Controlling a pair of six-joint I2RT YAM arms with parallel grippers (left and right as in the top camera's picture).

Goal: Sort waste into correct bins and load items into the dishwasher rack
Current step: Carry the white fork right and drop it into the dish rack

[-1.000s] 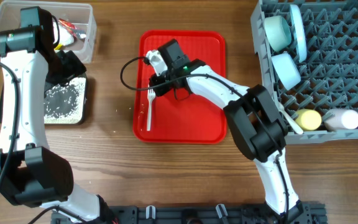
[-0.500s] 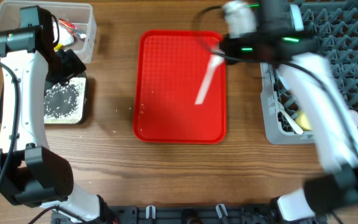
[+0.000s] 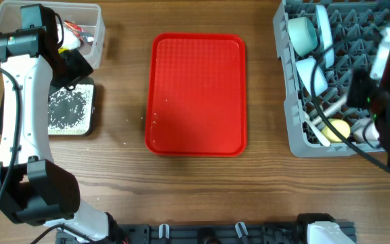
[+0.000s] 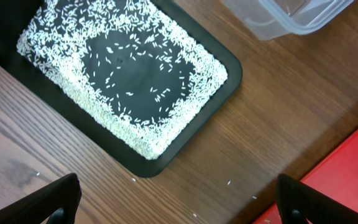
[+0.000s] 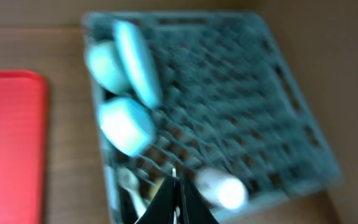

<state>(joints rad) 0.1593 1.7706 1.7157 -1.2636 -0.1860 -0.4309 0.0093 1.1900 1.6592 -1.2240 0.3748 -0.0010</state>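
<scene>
Dishwasher rack: grey plastic, square grid of upright tines, standing at the right end of the wooden surface.
- Contents, overhead: light-blue round plate on edge. Two light-blue bowls, one touching the plate and the other just below it. Yellow cup in the near corner, with white plastic cutlery lying slantwise beside it.
- Pale white cup: lies on its side. It is plain in the right wrist view, though blurred, and half hidden by the arm from overhead.

Red tray: flat, rectangular with rounded corners and a fine-textured floor, mid-surface.

Black tray: shallow, rounded rectangle at the left. White rice grains are banked thick along its edges and sparse at the centre. The left wrist view shows the stray grains on the wood.

Clear tub: thin transparent plastic, just behind the black tray. A red-and-white wrapper shows inside from overhead.

Left pincer: fingers spread wide, nothing between them, above the edge of the black tray.

Right pincer: over the rack, dark fingers close together with a thin pale sliver between. Despite the blur, it is clear that a white plastic fork is gripped.
</scene>
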